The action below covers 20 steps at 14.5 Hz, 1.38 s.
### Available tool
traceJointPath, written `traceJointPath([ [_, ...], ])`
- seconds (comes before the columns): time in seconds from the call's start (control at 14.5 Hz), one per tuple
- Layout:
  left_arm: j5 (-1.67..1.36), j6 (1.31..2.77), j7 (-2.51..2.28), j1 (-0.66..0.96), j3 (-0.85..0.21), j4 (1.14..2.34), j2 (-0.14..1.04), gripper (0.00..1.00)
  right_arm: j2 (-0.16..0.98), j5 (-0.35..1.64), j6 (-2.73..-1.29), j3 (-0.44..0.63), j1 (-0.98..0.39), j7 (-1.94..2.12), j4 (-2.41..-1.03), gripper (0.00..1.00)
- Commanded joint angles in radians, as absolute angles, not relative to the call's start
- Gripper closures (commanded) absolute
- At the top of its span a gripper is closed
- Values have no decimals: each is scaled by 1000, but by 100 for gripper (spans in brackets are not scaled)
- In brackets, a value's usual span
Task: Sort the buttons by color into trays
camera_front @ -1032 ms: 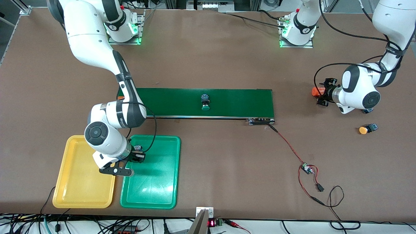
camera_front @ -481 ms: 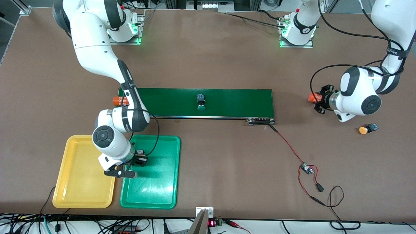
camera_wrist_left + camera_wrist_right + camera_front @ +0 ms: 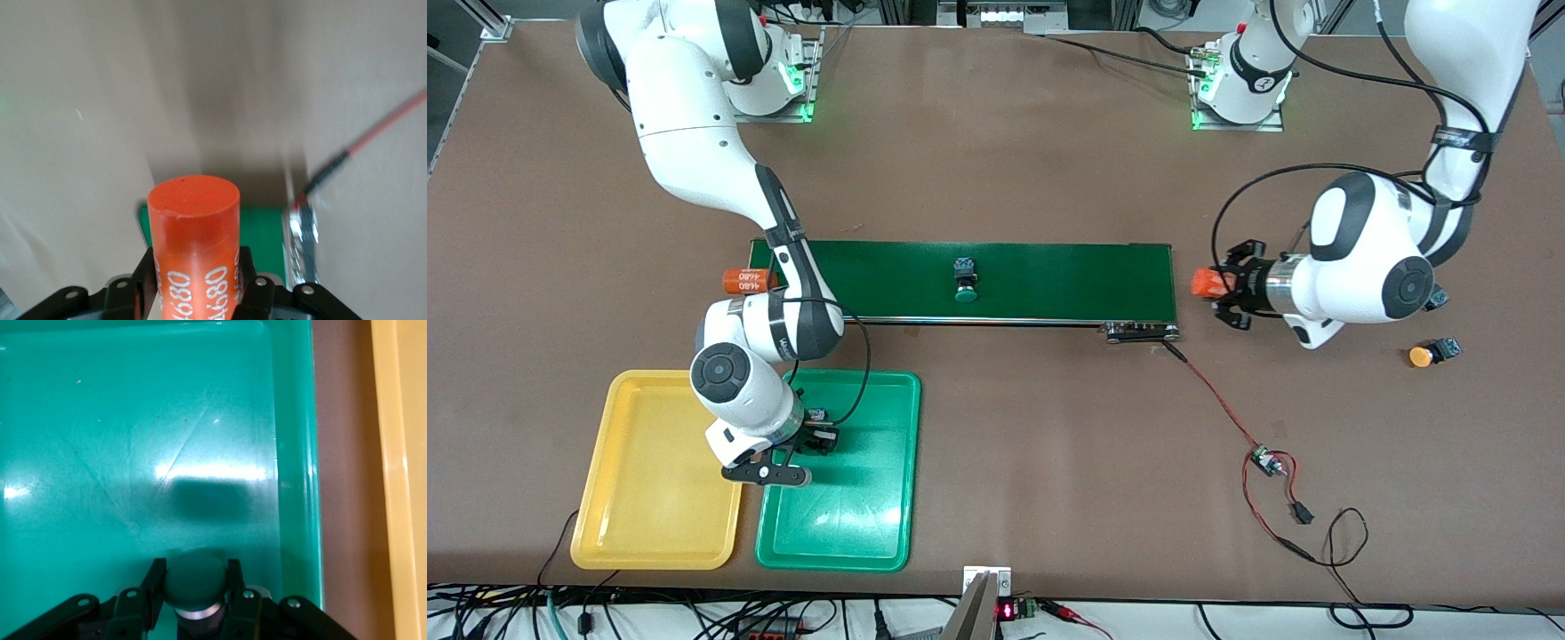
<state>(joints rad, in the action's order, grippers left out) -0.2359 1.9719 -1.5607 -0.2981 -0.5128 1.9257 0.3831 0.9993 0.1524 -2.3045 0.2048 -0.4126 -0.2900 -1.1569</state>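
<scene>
Right tool (image 3: 818,442) pinches a green button (image 3: 195,579) over the green tray (image 3: 871,533), near its edge beside the yellow tray (image 3: 631,533). Left tool (image 3: 1221,286) pinches an orange cylinder (image 3: 193,233) over bare surface (image 3: 1049,444) just off the belt (image 3: 1067,280) end

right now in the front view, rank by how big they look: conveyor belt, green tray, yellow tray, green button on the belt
1. conveyor belt
2. green tray and yellow tray: they look alike in size, no ranking
3. green button on the belt, by far the smallest

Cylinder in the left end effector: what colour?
Orange cylinder with white print, clearest in the left wrist view.
</scene>
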Motion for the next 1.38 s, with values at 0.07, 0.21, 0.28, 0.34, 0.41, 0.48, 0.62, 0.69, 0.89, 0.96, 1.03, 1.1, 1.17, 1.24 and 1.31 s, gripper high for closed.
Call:
traceJointPath([
  [0.07, -281, 2089, -1684, -177, -531, 1904, 466, 74, 1009, 167, -2293, 198, -403, -275, -1135, 0],
  [0.21, -282, 2163, -1742, -150, -560, 1907, 498, 73, 990, 169, -2281, 198, -408, -279, -1134, 0],
  [0.28, -282, 2186, -1770, -128, -571, 1907, 509, 72, 973, 170, -2264, 198, -411, -279, -1134, 0],
  [0.34, -279, 2184, -1779, -106, -577, 1914, 509, 68, 953, 172, -2235, 198, -411, -279, -1134, 0],
  [0.41, -275, 2180, -1775, -98, -578, 1934, 500, 57, 943, 170, -2214, 198, -422, -282, -1134, 0],
  [0.48, -267, 2169, -1764, -100, -578, 1937, 499, 38, 925, 170, -2189, 199, -440, -288, -1138, 0],
  [0.62, -244, 2137, -1746, -100, -578, 1933, 479, 0, 870, 169, -2103, 199, -462, -333, -1169, 0],
  [0.69, -244, 2137, -1746, -104, -578, 1934, 457, 0, 849, 169, -2080, 199, -477, -360, -1187, 0],
  [0.89, -239, 2083, -1747, -129, -543, 1924, 411, 0, 749, 167, -2029, 199, -514, -419, -1307, 0],
  [0.96, -209, 2069, -1743, -152, -525, 1925, 404, 0, 709, 167, -2031, 199, -535, -422, -1363, 0],
  [1.03, -152, 2051, -1721, -181, -523, 1925, 402, 0, 674, 169, -2034, 201, -564, -428, -1414, 0],
  [1.1, -97, 2042, -1677, -202, -523, 1927, 402, 0, 642, 167, -2039, 202, -587, -458, -1460, 0],
  [1.17, -68, 2024, -1614, -222, -519, 1928, 402, 0, 615, 167, -2042, 202, -613, -498, -1495, 0],
  [1.24, -55, 2004, -1542, -230, -497, 1927, 402, 0, 597, 167, -2042, 202, -638, -527, -1517, 0],
  [1.31, -52, 1999, -1461, -242, -477, 1925, 399, 0, 586, 167, -2040, 202, -656, -555, -1531, 0],
])
